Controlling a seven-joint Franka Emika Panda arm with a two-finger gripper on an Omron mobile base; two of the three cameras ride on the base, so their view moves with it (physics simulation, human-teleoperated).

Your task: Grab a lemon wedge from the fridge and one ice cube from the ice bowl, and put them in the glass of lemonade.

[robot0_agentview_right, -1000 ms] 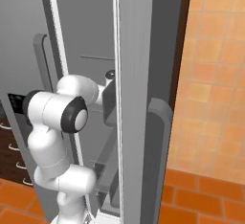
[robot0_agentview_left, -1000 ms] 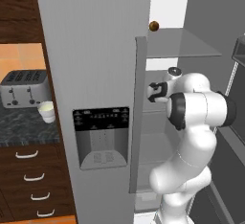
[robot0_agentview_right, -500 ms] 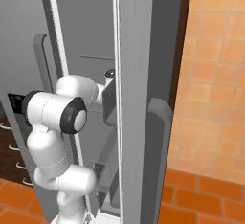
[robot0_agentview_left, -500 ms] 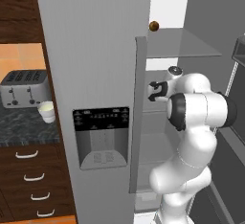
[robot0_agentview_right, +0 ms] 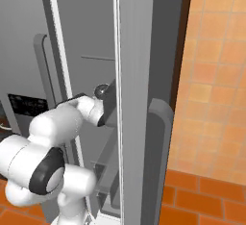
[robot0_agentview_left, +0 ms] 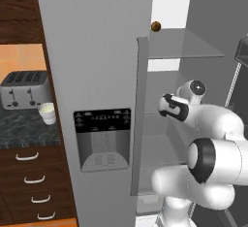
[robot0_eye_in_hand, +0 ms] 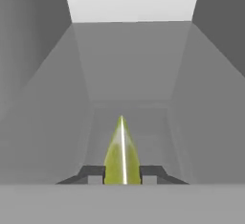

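One lemon wedge (robot0_eye_in_hand: 122,156), seemingly gripped.

I have the arm (robot0_agentview_left: 213,138) folded up from the base, elbow bent, forearm reaching forward and the wrist (robot0_agentview_right: 93,111) level. My gripper (robot0_eye_in_hand: 122,174) is pinched in on the lemon wedge (robot0_eye_in_hand: 122,153), one dark fingertip (robot0_eye_in_hand: 94,173) against each side of it

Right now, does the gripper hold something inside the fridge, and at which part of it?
Yes. The gripper is closed on the lemon wedge, pinching its wide lower end from both sides; the pointed tip sticks out ahead of the fingers.
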